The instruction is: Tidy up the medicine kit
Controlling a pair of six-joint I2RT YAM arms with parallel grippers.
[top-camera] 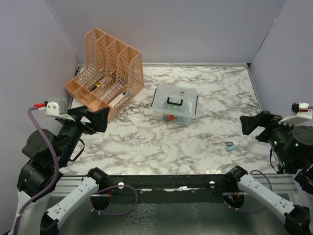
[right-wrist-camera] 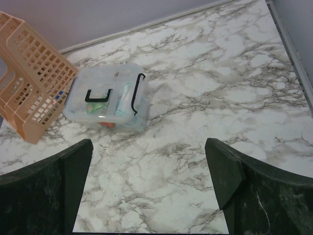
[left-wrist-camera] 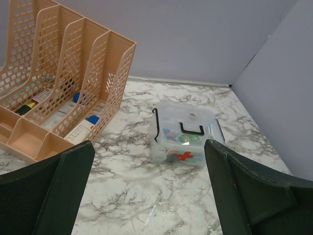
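Marble table, walls on three sides. Orange mesh file rack sits back-left with small packets in its slots.

Medicine kit is mid-table, just right of the rack and not touching it. It's a clear rectangular box with the see-through lid on and a black handle flat on top. There are black side latches and a red cross on the near wall. Coloured contents show through but are hard to identify.

Left gripper is high at the left edge beside the rack's near end, jaws spread wide, nothing between them. Right gripper is at the right edge, also wide open and empty. Both are well apart from the kit.

Small pale item lies on the table near the right gripper.
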